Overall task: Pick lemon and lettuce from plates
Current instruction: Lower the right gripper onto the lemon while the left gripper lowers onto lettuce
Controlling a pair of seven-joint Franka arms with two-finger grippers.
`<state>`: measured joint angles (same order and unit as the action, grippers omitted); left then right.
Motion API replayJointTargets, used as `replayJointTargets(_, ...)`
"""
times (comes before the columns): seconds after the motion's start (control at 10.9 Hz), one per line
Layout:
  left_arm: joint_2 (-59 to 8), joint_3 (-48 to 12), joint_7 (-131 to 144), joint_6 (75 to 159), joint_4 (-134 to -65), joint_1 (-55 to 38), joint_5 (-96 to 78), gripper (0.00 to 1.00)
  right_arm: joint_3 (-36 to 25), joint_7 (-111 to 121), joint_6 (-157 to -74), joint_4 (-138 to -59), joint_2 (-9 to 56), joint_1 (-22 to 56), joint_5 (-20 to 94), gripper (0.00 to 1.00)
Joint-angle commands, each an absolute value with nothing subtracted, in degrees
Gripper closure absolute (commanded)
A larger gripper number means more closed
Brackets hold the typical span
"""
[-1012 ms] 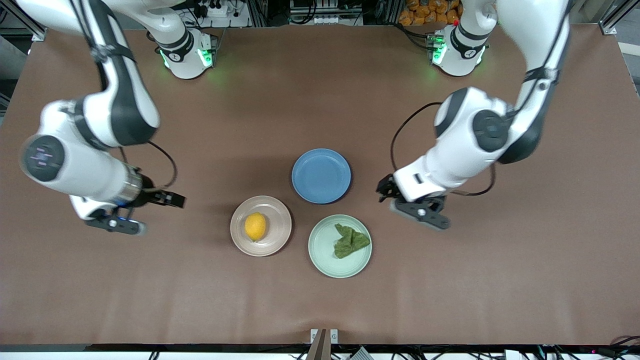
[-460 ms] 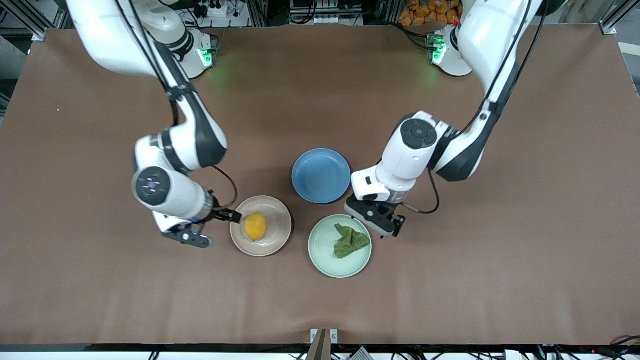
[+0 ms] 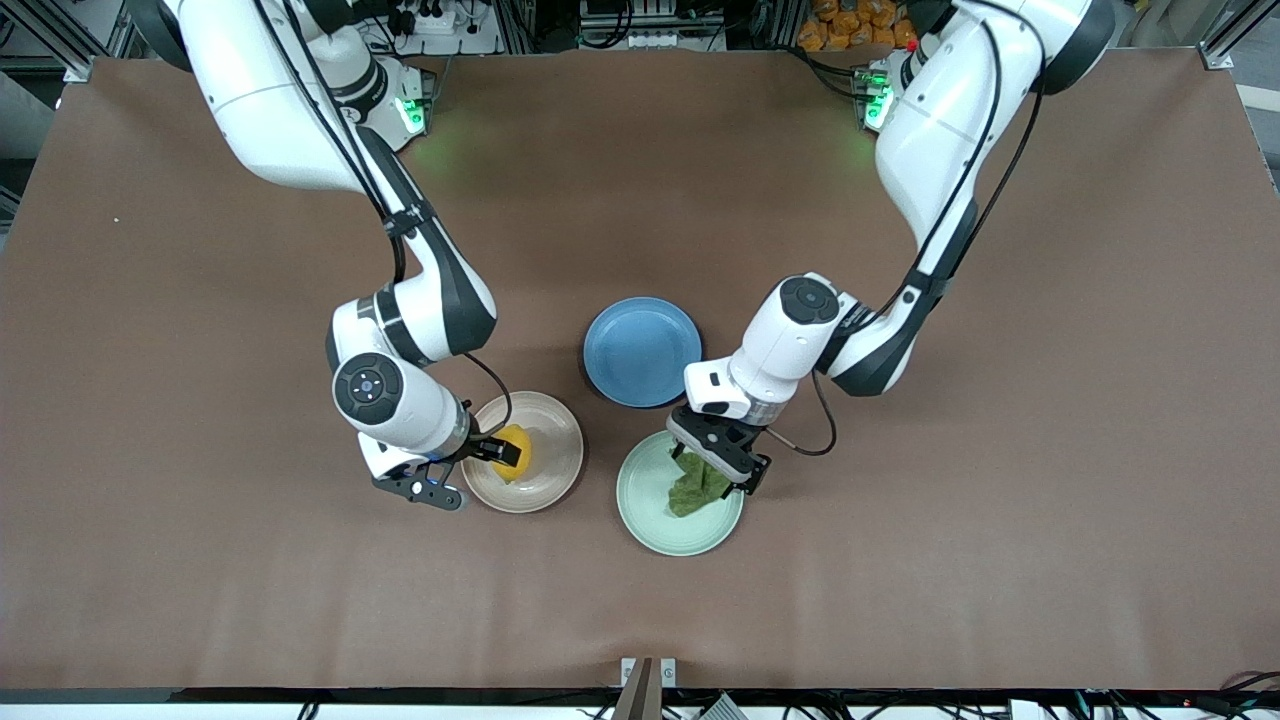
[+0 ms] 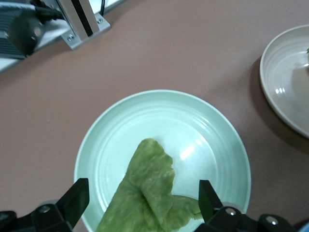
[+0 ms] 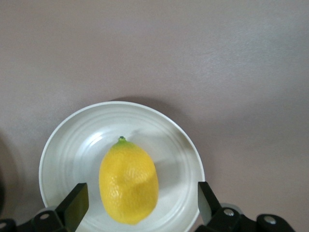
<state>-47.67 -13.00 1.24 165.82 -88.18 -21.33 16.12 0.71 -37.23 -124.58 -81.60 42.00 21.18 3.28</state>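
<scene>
Reaching down over both plates, nothing gripped yet. Right pincer (image 3: 497, 452) sits over the beige plate (image 3: 556, 470), jaws wide with the lemon (image 3: 517, 448) between them; right wrist view shows the lemon (image 5: 128, 180) lying on the plate (image 5: 67, 145) with a gap on each side to the fingers (image 5: 75, 203). Left pincer (image 3: 722, 462) is over the mint plate (image 3: 650, 505), jaws wide too, straddling the lettuce (image 3: 700, 490); in the left wrist view the leaf (image 4: 149, 193) lies flat in the plate (image 4: 212, 135), fingers (image 4: 76, 200) apart from it on both sides. Both plates sit mid-desk toward the front camera's edge, the blue plate (image 3: 642, 350) just farther from that camera, empty and untouched. Progress call: approach is about done on both sides, but closing, gripping and lifting off are all left; both items on their plates, so neither pick counts as made
</scene>
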Motion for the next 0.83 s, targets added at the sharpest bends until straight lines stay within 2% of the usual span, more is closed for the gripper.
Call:
replayJointTargets(0.0,-50.3,-12.4,0.3,167.0,-85.8,-21.8,17.7,0.0,0.4,-39.9,-128.0,-79.5,45.4,23.0,3.4,0.0)
replayJointTargets(0.74,-53.8,-10.3,-6.4,169.2,-85.4,-22.2,17.8,0.0,0.2,-39.9,-131.7,-79.8,49.7,24.5,2.3,0.0)
